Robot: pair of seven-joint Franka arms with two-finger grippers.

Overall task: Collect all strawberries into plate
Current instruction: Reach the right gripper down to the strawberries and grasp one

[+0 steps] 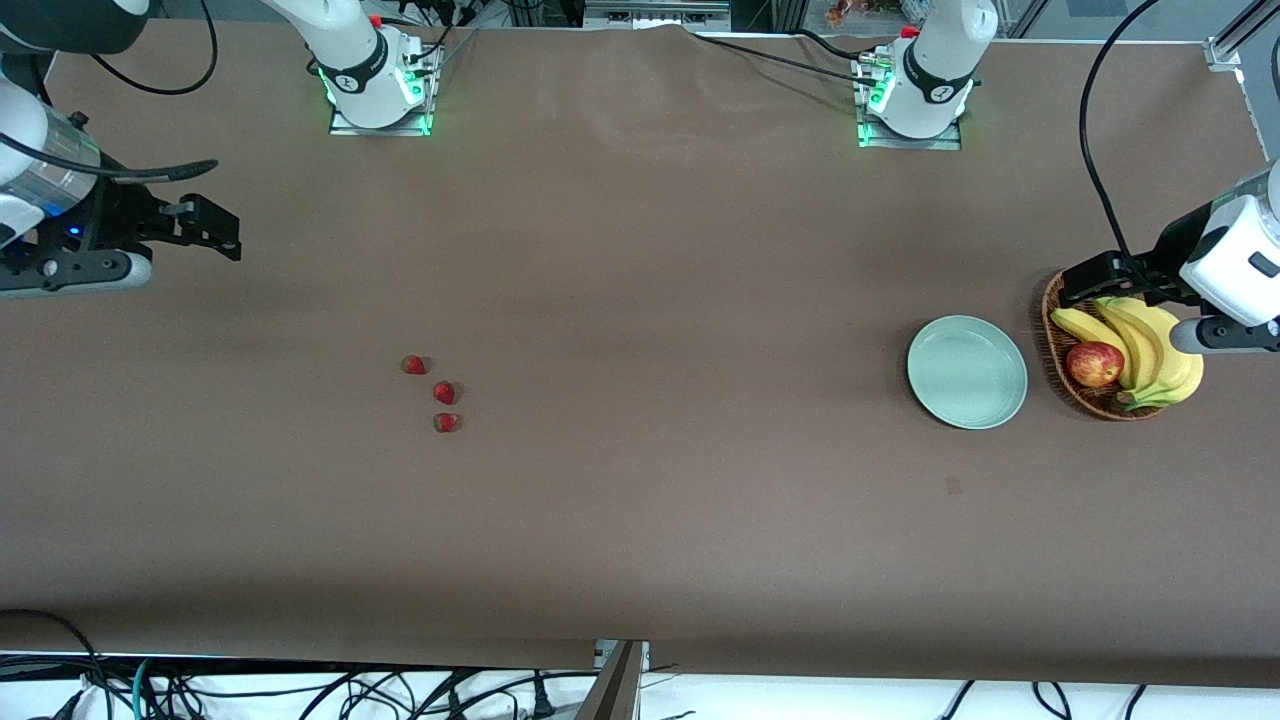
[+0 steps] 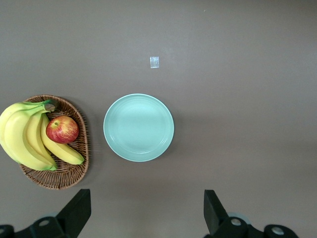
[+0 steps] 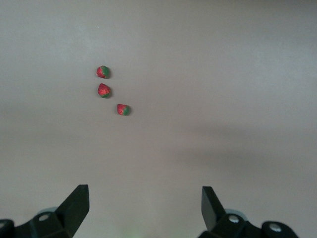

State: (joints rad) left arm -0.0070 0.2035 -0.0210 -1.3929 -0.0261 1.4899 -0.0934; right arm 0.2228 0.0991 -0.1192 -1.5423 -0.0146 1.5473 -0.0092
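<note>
Three strawberries point(image 1: 432, 393) are seen on the brown table point(image 1: 640, 300), lying close together in a short, slightly bent row toward the right arm's end. Each is a tiny red berry with a dark green top. The strawberry farthest from the front camera point(image 1: 414, 365) lies a little apart from the middle strawberry point(image 1: 445, 393), and the nearest strawberry point(image 1: 447, 422) lies just beside that one. No writing or label can be read on any of them.

The plate point(image 1: 967, 372) is found well apart from the berries, toward the left arm's end — a round, shallow, pale mint-green dish with a raised rim, unmarked and bare. Just beside it a brown wicker basket point(image 1: 1058, 372) holds a bunch of bananas point(image 1: 1150, 345) and a red-yellow apple point(image 1: 1094, 364).

The right gripper point(image 1: 210, 230) is held over bare table at its own end, fingers spread wide and holding nothing. The left gripper point(image 1: 1085, 283) is poised over the basket's edge — likewise spread wide, nothing between the fingers.

A small pale patch point(image 2: 154, 62) is seen on the table near the plate.
</note>
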